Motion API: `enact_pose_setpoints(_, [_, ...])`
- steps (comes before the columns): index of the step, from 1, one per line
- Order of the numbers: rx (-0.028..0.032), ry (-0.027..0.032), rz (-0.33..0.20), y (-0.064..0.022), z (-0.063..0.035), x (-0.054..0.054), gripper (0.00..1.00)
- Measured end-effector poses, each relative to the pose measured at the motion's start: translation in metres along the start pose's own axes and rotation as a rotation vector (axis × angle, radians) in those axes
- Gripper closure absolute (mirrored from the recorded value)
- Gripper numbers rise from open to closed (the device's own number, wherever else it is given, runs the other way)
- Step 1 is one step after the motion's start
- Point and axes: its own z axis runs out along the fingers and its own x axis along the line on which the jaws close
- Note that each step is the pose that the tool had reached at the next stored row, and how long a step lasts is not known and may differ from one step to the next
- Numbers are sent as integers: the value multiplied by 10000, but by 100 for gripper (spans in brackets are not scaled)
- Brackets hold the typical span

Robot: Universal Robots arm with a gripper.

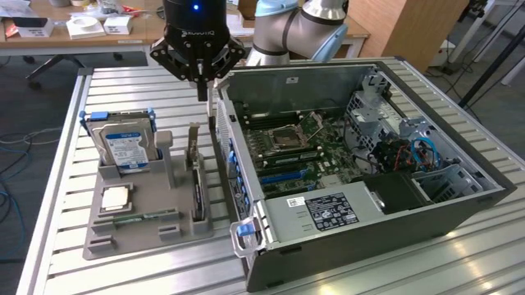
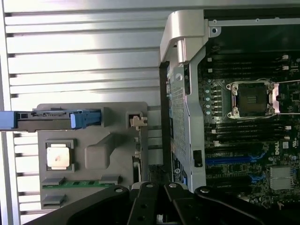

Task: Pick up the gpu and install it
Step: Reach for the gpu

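The pick-up is not yet made. The hand [image 1: 201, 92], fingers pressed together on nothing, hangs above the far end of the grey holder [image 1: 147, 203], just beside the open computer case [image 1: 369, 246]. The gpu [image 1: 198, 184] stands edge-on in the holder, on the side nearest the case. Taking it calls, I'd judge, for parted fingers and a straight drop onto that thin edge. The worktop [image 1: 123, 86] is slatted metal, with a cluttered desk [image 1: 49, 40] far behind.

On a table [image 1: 49, 184], a parts tray [image 1: 144, 206] sits at the exterior view's left, an open computer case [image 1: 369, 246] at its right. In the tray — hard drive [image 1: 123, 144] at back, gpu [image 1: 198, 190] on edge nearest the case; gripper [image 1: 201, 95] above it.
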Motion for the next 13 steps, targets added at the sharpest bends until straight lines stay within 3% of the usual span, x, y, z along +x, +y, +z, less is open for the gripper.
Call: enact_pose_setpoints(13, [0,-1,0,-76,2,-1,90])
